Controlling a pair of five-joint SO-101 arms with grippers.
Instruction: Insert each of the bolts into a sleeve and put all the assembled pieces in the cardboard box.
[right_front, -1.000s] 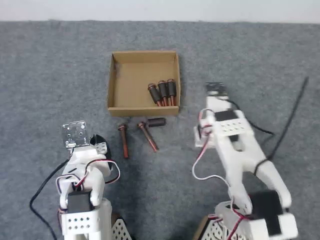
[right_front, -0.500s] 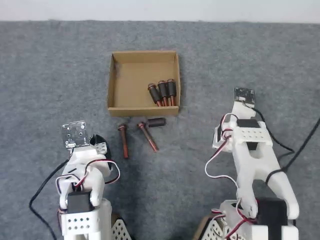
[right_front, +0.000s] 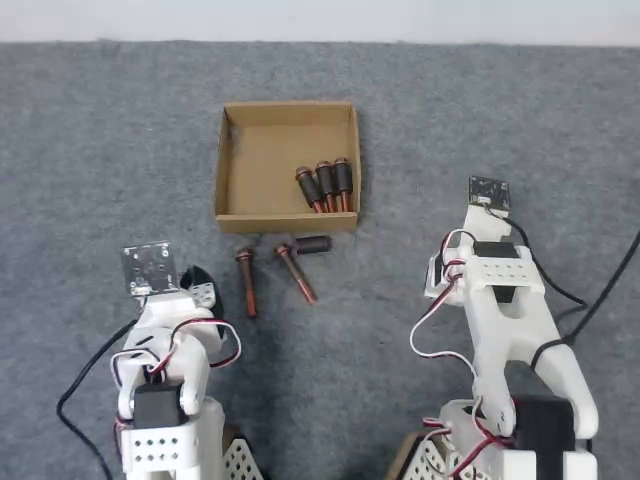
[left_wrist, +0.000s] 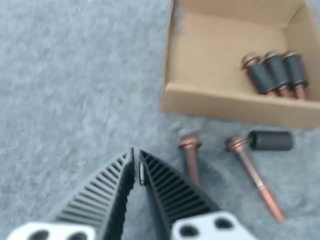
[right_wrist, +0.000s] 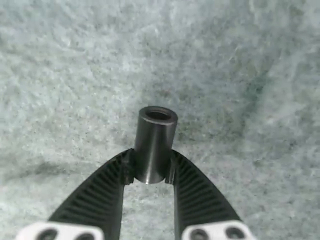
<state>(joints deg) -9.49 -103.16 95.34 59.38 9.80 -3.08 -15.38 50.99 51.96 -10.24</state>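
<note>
The cardboard box (right_front: 250, 165) lies at the back of the table with three assembled pieces (right_front: 325, 184) along its right side. Just in front of it lie two loose copper bolts (right_front: 245, 282) (right_front: 296, 272) and a dark sleeve (right_front: 313, 244). My left gripper (left_wrist: 136, 156) is shut and empty, hanging short of the bolts (left_wrist: 190, 156) (left_wrist: 255, 177) and the sleeve (left_wrist: 270, 140); from above its dark fingers (right_front: 196, 282) sit left of the bolts. My right gripper (right_wrist: 150, 171) is shut on another dark sleeve (right_wrist: 152, 142), held upright above the grey mat. The right arm (right_front: 497, 270) stands right of the box.
Grey felt (right_front: 580, 270) covers the whole table (right_front: 120, 130). Cables trail from the right arm and beside the left arm's base (right_front: 80, 390). Open mat stretches to the left of the box and between the two arms.
The right arm swung from beside the box's front right corner out to the right, then stayed there. The left arm has hardly moved.
</note>
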